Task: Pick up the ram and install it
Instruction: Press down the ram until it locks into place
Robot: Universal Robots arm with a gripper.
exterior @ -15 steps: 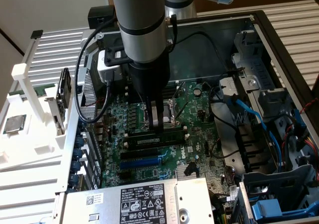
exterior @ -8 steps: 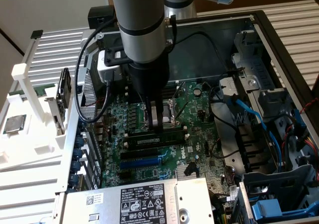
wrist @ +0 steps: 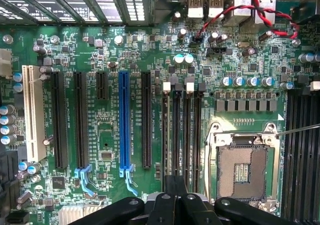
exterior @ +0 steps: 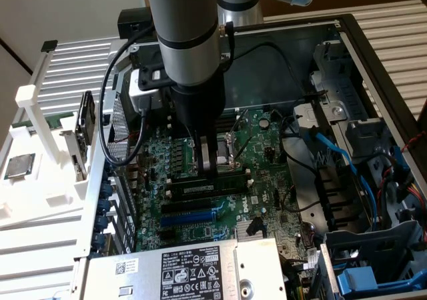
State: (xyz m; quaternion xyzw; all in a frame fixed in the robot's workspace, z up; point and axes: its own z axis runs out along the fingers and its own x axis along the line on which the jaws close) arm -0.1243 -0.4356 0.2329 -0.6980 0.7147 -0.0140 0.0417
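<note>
Gripper lowered into open computer case, over motherboard. Jaws clenched, tips pressing down on ram, which stands edge-up in black memory slot beside empty processor socket. Blue expansion slot lies nearby. Loose processor chip sits on white rack, exterior view's left.

1 robot arm with 1 hand reaches into 1 open computer case, which carries 1 green motherboard. On the board: 1 blue expansion slot, 1 white expansion slot, 3 long black expansion slots, 1 short black slot, 4 memory slots beside 1 empty processor socket. 1 silver-topped processor chip lies outside the case.
</note>
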